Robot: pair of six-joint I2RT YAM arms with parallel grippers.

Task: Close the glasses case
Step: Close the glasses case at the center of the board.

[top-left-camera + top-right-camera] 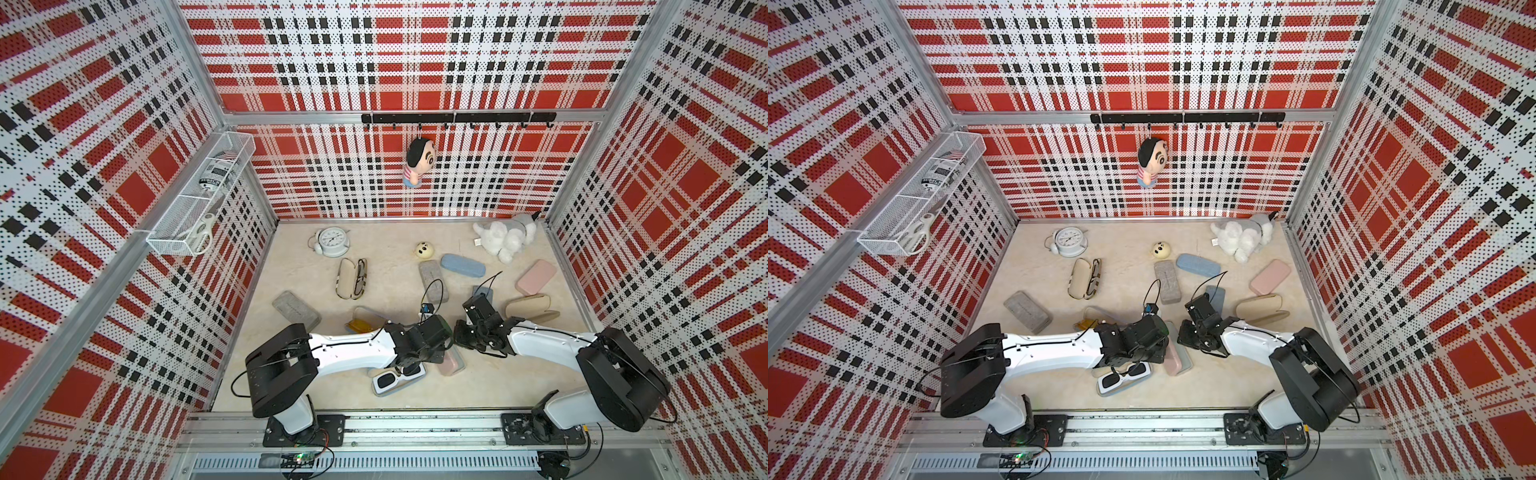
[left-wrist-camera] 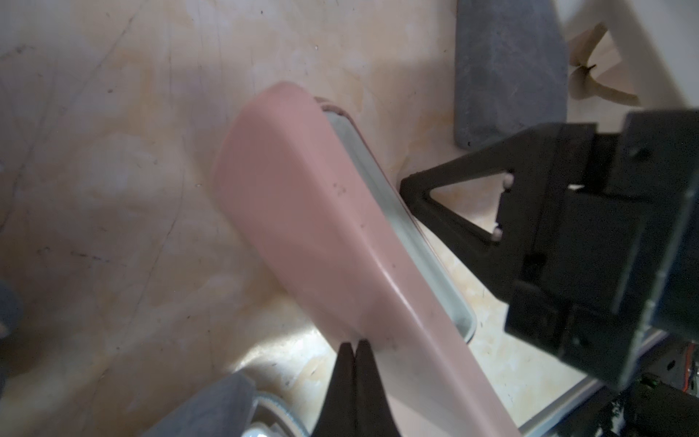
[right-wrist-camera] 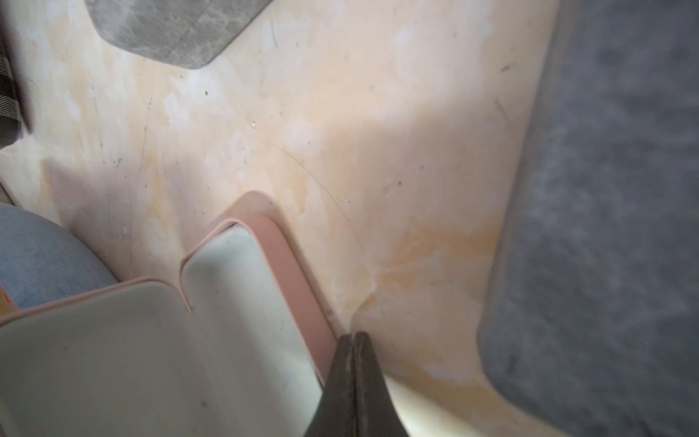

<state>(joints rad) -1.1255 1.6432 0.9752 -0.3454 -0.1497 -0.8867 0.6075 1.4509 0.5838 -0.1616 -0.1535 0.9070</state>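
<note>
Obs.: pink glasses case lies on the beige marbled table, lower centre of the frame in both top views, between the two wrists. Most of it is covered by the left arm's wrist.

Case state: not closed. In the left wrist view the pink lid stands tilted over the base. A strip of pale grey-green lining shows along the gap. In the right wrist view the lining of both halves is exposed, with the pink rim around it.

Left gripper: fingers pressed flat together, nothing between them. The tips sit against the outer shell of the lid.

Right gripper: fingers likewise together, gripping nothing. The tips are at the pink rim on the open side of the case (whether touching it or just beside it, I cannot tell).

Surroundings, top view:
- White sunglasses in an open blue-grey case, just left of the pink case, partly under the left wrist.
- Grey felt case, left of centre.
- Open beige case with spectacles, above it.
- Alarm clock, upper left of the table.
- Blue case and a second grey case, centre.
- Closed pink case and open beige case, right side.
- White plush dog, upper right corner of the table.
</note>
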